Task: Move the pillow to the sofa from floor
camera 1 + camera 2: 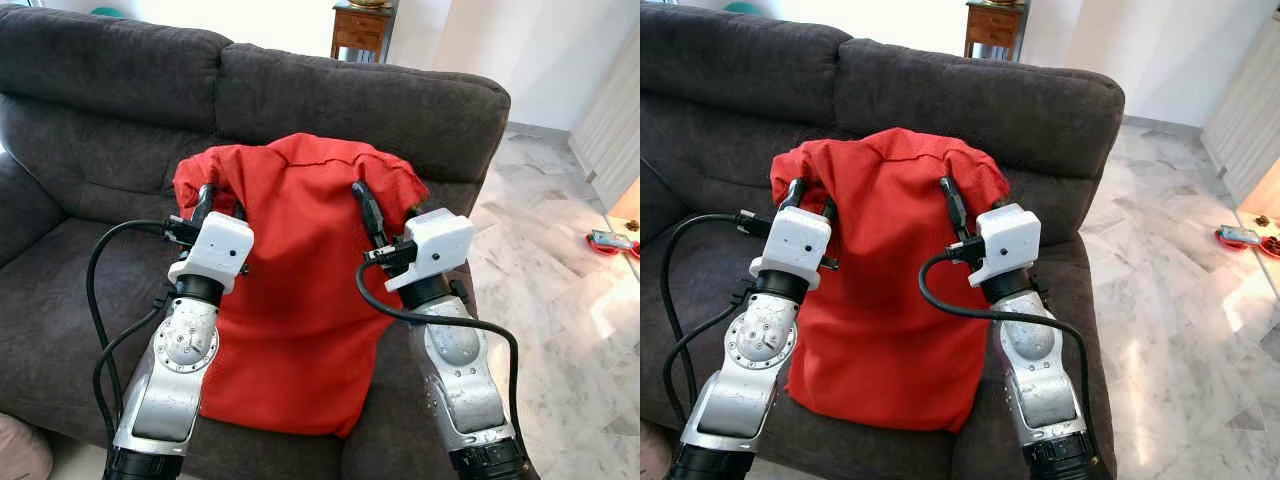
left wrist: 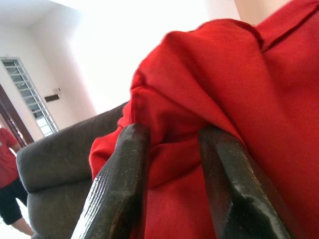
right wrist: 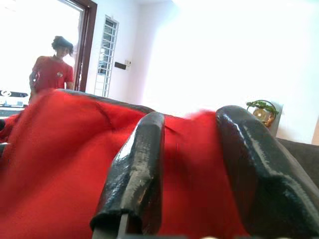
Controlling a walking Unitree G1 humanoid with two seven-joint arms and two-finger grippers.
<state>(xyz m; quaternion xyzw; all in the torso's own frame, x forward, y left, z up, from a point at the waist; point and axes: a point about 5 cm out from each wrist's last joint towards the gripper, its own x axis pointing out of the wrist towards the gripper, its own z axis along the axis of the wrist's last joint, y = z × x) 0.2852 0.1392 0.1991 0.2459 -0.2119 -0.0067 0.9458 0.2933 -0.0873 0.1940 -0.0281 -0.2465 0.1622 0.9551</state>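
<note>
Red pillow (image 1: 300,290) upright at centre frame on the seat of the dark grey sofa (image 1: 90,130), top edge leaning on the backrest, lower edge near the seat's front. Lower left corner of pillow hidden behind the left forearm; part of the right edge hidden behind the right wrist housing.

Left gripper (image 1: 218,203) at the pillow's upper left corner; fingers (image 2: 119,184) parted with a fold of red cloth bunched between them, pressed in from both sides, so gripping the fabric. Right gripper (image 1: 368,212) at the upper right of the pillow; fingers (image 3: 137,179) apart, lying against the red cloth, fingertips in plain view; a pinch there cannot be confirmed.

No brand, label or writing readable anywhere.

Surroundings: wooden side table (image 1: 362,28) at upper centre behind the sofa, top cut off by the frame. Marble floor (image 1: 540,260) on the right. Small red object (image 1: 610,242) at the right edge, too small to identify. Person in red shirt (image 3: 52,69) at the doorway, upper left of right wrist view. Pale rounded item (image 1: 22,450) at lower left, cut off.
</note>
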